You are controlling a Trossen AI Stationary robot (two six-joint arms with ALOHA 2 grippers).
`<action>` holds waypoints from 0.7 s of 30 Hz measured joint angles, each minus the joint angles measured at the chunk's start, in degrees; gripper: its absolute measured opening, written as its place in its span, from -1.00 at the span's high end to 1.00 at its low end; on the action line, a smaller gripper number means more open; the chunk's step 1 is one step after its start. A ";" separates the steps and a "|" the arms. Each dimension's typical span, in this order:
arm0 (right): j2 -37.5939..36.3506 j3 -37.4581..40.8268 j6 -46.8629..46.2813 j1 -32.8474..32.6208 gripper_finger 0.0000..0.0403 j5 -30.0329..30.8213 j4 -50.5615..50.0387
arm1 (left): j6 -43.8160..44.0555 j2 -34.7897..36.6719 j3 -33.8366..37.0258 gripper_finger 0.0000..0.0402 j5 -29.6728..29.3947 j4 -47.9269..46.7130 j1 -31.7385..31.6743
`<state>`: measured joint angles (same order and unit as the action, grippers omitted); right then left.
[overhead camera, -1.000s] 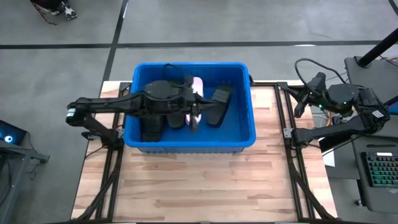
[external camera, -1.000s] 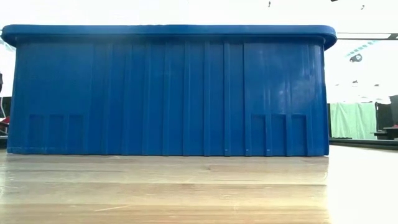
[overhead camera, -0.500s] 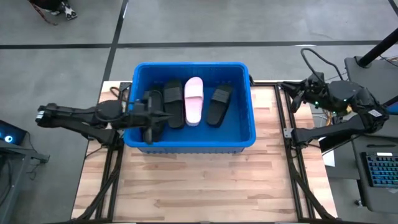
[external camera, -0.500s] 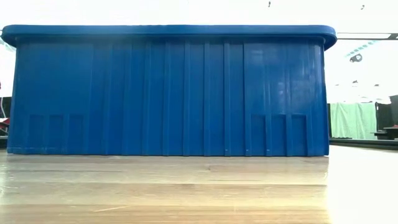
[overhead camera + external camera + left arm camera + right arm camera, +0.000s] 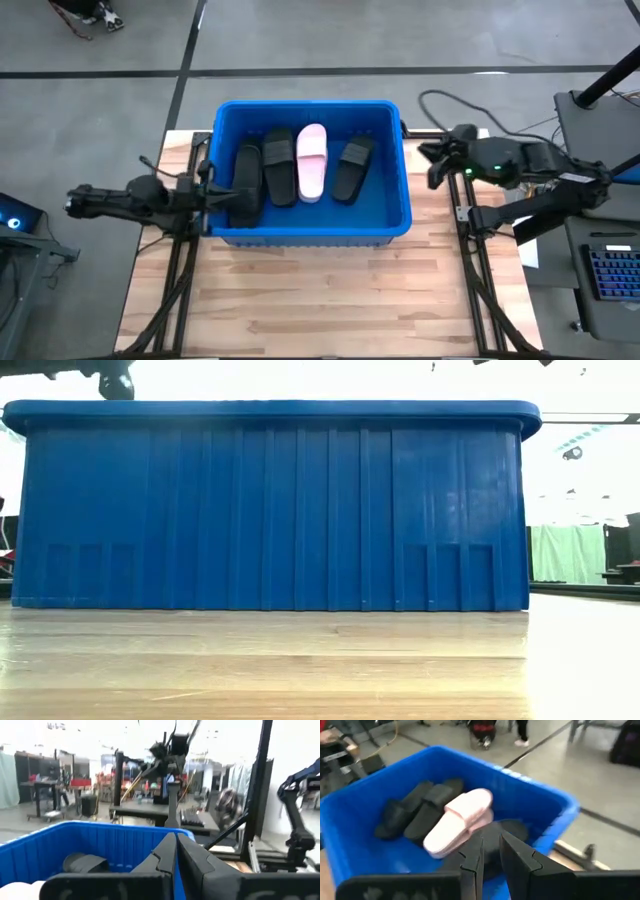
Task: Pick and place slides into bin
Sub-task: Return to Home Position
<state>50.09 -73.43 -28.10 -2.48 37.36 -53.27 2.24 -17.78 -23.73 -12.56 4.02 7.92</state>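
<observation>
Lying side by side inside the bin [image 5: 300,238], the slides [image 5: 281,165] sit between the left gripper [image 5: 175,841], closed and empty, and the right gripper [image 5: 491,841], barely parted, empty.

Wooden table [image 5: 330,290], backlit keyboard [image 5: 612,272], grey floor [image 5: 300,35]

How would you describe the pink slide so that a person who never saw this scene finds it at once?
Look on the wooden table for the large blue bin. Inside it, slides lie side by side. The pink slide is near the middle, with black slides on both sides; it alone is pale.
</observation>
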 joint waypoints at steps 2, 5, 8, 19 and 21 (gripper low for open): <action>2.01 0.02 -0.27 0.00 0.73 -2.35 1.66 | 0.01 4.61 3.40 1.00 0.22 0.02 -0.04; 4.42 0.02 1.06 -0.02 0.73 -4.54 4.88 | 0.76 11.30 8.19 1.00 0.03 0.97 -0.04; 6.15 -0.04 2.14 -0.02 0.73 -5.68 7.50 | 2.79 16.69 13.13 1.00 0.07 2.97 -0.04; 4.17 -0.17 3.65 -0.02 0.73 -5.83 14.20 | 1.62 13.00 23.21 1.00 -1.52 24.31 -0.03; 3.55 -0.21 3.65 0.00 0.73 -5.83 15.84 | 0.01 13.26 23.26 1.00 -1.54 24.30 -0.04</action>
<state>53.64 -73.64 -24.45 -2.48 31.53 -37.43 2.25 -4.52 -0.46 -14.10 28.31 7.88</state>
